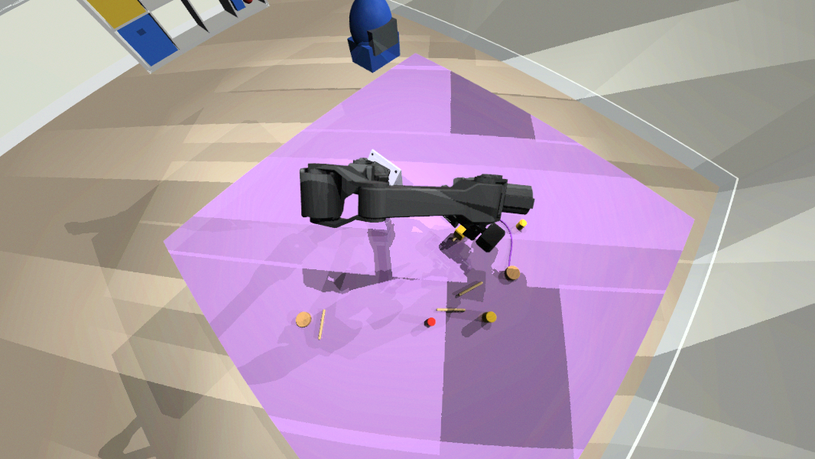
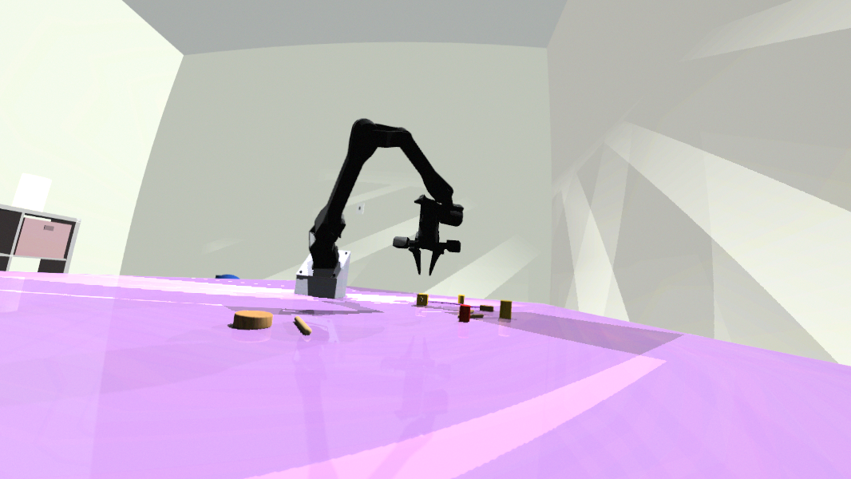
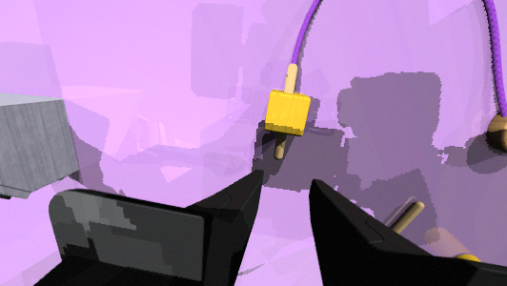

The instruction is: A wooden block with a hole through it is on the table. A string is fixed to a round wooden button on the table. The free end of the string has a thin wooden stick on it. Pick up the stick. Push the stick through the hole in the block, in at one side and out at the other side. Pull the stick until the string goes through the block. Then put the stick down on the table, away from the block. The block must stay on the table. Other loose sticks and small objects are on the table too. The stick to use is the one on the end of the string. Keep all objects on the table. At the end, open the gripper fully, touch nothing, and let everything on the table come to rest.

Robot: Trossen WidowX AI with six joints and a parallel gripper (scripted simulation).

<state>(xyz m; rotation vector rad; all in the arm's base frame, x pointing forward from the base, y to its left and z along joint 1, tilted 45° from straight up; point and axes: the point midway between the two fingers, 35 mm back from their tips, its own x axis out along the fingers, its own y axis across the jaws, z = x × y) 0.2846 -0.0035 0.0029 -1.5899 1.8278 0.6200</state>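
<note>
The yellow block [image 1: 460, 230] [image 2: 421, 296] [image 3: 287, 112] stands on the table. The stick [image 3: 292, 78] sits in its hole: the string end sticks out at the top side in the wrist view, the bare end at the side nearer my fingers. The purple string [image 3: 299, 43] [image 1: 511, 245] joins the stick's far end and curves round to the round wooden button [image 1: 512, 272] [image 3: 497, 133] [image 2: 486, 308]; no string shows at the bare end. My gripper [image 2: 424, 274] [image 3: 286, 182] is partly open and empty, above the table near the block. The stick's middle is hidden inside the block.
A small yellow cylinder [image 1: 521, 224] [image 2: 461, 298] stands behind the button. Loose sticks [image 1: 470, 288] [image 1: 450, 310], a red cylinder [image 1: 430, 322] [image 2: 464, 313] and a dark yellow cylinder [image 1: 491, 316] [image 2: 505, 309] are in front. A wooden disc [image 1: 303, 319] [image 2: 252, 319] and another stick [image 1: 321, 324] lie left.
</note>
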